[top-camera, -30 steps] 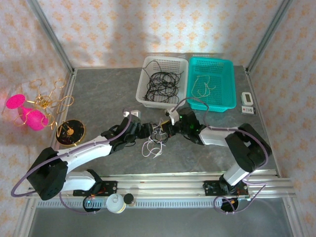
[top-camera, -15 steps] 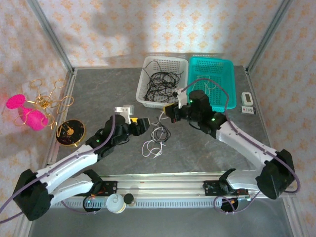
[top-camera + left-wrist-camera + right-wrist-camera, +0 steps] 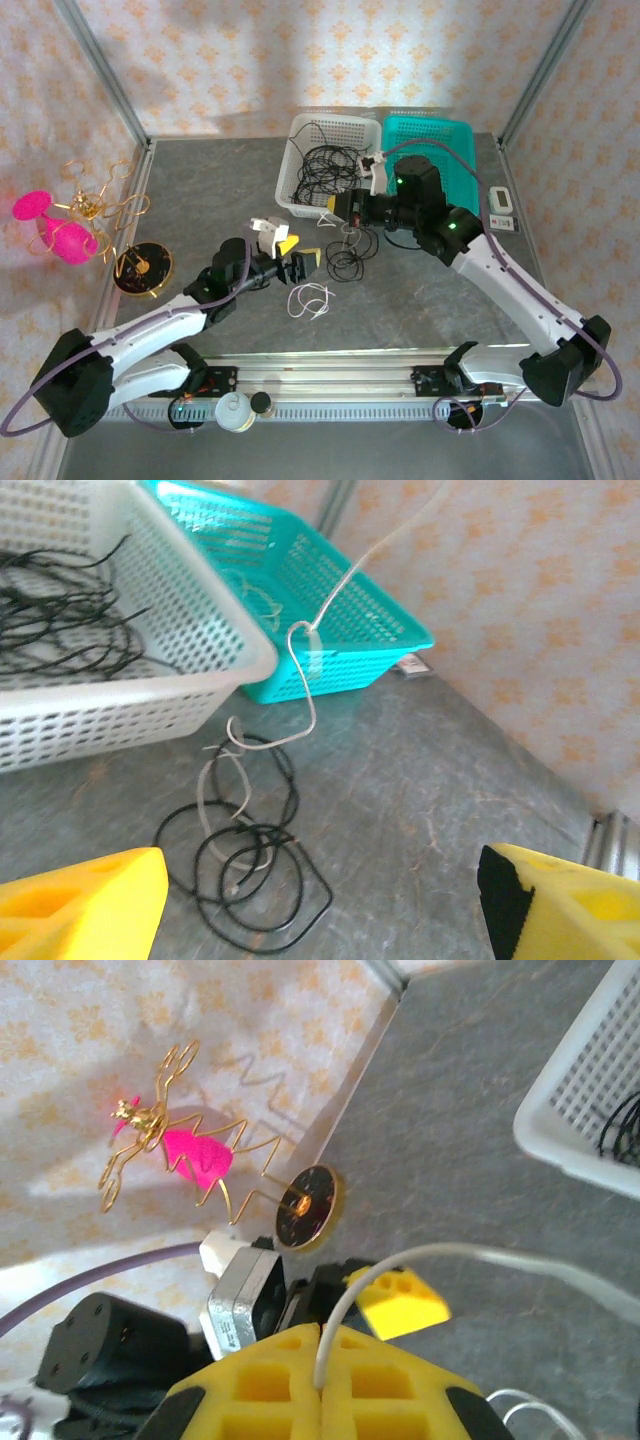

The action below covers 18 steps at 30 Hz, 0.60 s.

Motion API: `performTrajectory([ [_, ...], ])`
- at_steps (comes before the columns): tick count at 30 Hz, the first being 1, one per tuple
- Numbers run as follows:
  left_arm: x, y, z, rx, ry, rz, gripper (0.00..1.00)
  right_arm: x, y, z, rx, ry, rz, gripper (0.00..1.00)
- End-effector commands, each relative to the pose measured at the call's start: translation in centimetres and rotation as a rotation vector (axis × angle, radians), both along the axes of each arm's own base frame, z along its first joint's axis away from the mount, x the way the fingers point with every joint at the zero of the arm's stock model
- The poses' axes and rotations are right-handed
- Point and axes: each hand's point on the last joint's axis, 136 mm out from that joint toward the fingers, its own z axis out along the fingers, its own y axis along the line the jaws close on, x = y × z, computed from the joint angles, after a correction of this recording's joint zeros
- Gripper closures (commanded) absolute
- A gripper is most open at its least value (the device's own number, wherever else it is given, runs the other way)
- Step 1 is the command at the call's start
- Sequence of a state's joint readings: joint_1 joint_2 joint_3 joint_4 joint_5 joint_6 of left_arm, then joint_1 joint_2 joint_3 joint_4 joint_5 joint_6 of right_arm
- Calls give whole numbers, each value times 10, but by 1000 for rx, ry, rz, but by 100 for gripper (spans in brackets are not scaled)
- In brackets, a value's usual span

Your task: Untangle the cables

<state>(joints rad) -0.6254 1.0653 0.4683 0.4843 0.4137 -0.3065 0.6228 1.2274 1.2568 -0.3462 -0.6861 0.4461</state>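
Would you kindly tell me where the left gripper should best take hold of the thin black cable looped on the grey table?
Probably its nearest outer loop, coming from above with the jaws straddling the cord: the thin black cable lies flat there, clear of the thin white cable that the right gripper holds up.

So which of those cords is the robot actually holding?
The white cord pinched in the right gripper, trailing down into the black loops on the table. The other white cord lies loose there, ungripped.
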Motion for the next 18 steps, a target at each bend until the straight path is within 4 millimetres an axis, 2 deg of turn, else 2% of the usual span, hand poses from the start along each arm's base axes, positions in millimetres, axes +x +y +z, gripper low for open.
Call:
performTrajectory([
  [1,-13,-20,40,-71,-210,-157,16,-21,-1,17,61,48,56,100],
  [6,-18,-30,52,-127,-291,-210,14,-25,3,27,92,21,90,100],
  [8,-15,-32,53,-141,-305,-202,17,-25,6,33,132,13,109,100],
  [11,-5,-31,43,-137,-298,-159,20,-29,8,38,146,1,137,100],
  [12,-2,-31,38,-131,-289,-150,21,-36,4,48,160,-25,146,100],
  [14,0,-32,30,-131,-269,-147,20,-38,2,57,171,-39,156,100],
  [18,-1,-31,21,-169,-245,-145,14,-41,-2,87,208,-89,172,100],
])
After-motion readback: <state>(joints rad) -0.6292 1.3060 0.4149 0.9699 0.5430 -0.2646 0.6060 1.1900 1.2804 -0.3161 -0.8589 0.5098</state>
